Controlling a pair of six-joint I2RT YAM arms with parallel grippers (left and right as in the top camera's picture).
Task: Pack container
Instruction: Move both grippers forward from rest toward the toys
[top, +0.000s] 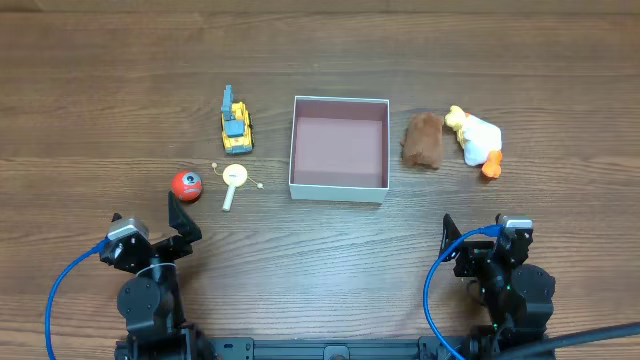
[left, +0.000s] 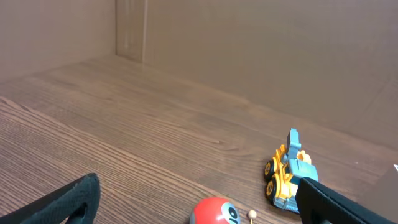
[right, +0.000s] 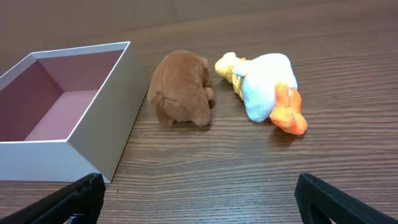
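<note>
The container (top: 339, 190), a square white box with a dusty pink inside, sits mid-table and holds nothing; its corner shows in the right wrist view (right: 93, 134). A brown plush (top: 424, 139) (right: 181, 88) and a white and orange duck plush (top: 475, 140) (right: 267, 89) lie right of it. A yellow and blue toy truck (top: 235, 122) (left: 288, 170), a red ball (top: 186, 184) (left: 215, 211) and a small yellow stick toy (top: 233, 182) lie left of it. My left gripper (top: 178, 225) (left: 199, 208) is open near the ball. My right gripper (top: 475, 245) (right: 199, 202) is open and empty, near the front edge.
Brown walls stand beyond the far table edge in the left wrist view (left: 249, 56). Blue cables loop from both arm bases at the front (top: 60, 290).
</note>
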